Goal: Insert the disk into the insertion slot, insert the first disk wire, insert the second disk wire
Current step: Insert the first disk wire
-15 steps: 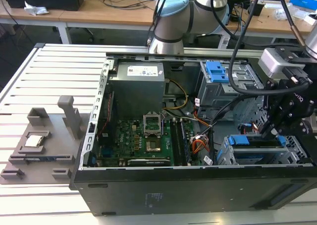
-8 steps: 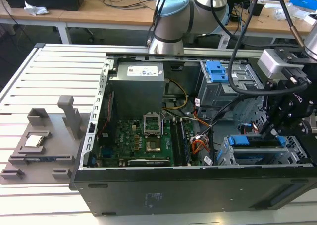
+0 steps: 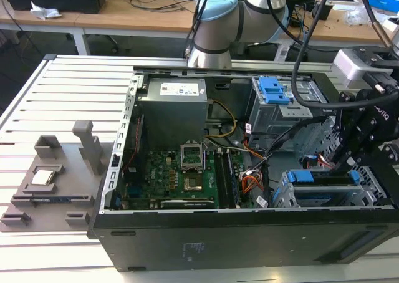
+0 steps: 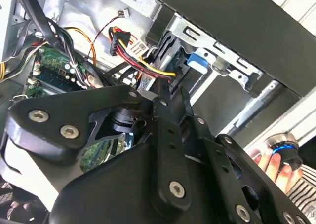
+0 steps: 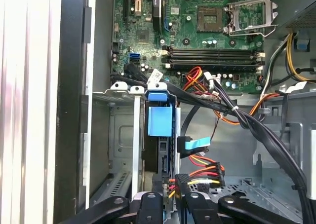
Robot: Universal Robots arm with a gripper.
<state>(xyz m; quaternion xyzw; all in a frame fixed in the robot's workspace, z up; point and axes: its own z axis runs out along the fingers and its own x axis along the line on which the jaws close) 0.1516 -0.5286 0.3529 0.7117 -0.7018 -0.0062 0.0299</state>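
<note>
My fingers (image 4: 164, 116), drawn narrow, pinch a black plug on red-and-yellow wires (image 5: 181, 178) behind the blue-framed silver-grey disk (image 5: 160, 123), seated in the grey sheet-metal insertion slot (image 5: 121, 135); a flat blue cable (image 5: 196, 145) hangs, apparently unplugged, beside that slot.

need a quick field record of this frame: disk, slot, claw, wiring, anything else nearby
disk: sits in the insertion slot, blue carrier showing at its end
claw: shut on the wire connector, close to the disk's end
wire connector: black plug with red, yellow and black leads; cannot tell if it is mated
case: open, motherboard exposed, on a slotted table
person: a hand beside a blue-lit knob outside the case
</note>
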